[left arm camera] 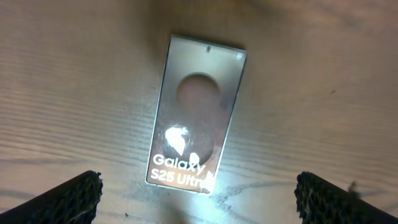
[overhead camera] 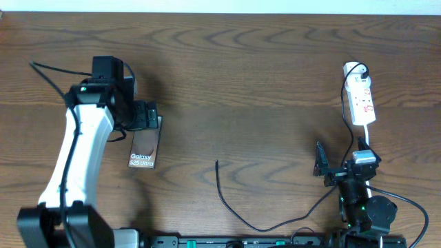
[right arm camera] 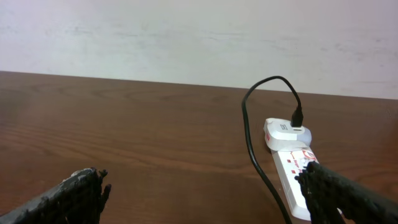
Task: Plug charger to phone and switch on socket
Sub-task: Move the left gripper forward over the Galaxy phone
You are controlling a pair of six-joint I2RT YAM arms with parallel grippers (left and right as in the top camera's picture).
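The phone (overhead camera: 143, 150) lies flat on the wooden table at the left, its dark face showing white "Galaxy S25 Ultra" lettering and a round mark. In the left wrist view the phone (left arm camera: 199, 112) lies just ahead of my left gripper (left arm camera: 202, 202). My left gripper (overhead camera: 146, 117) is open and empty, hovering over the phone's far end. The white socket (overhead camera: 362, 96) lies at the right. The black charger cable (overhead camera: 234, 210) is plugged into its far end, and its free tip lies mid-table. My right gripper (overhead camera: 342, 157) is open and empty, just short of the socket (right arm camera: 289, 165).
The charger cable (right arm camera: 252, 143) runs along the socket's left side toward my right gripper (right arm camera: 211, 199), then curves along the table's front edge. A white wall stands behind the table. Thicker arm cables trail beside both arm bases.
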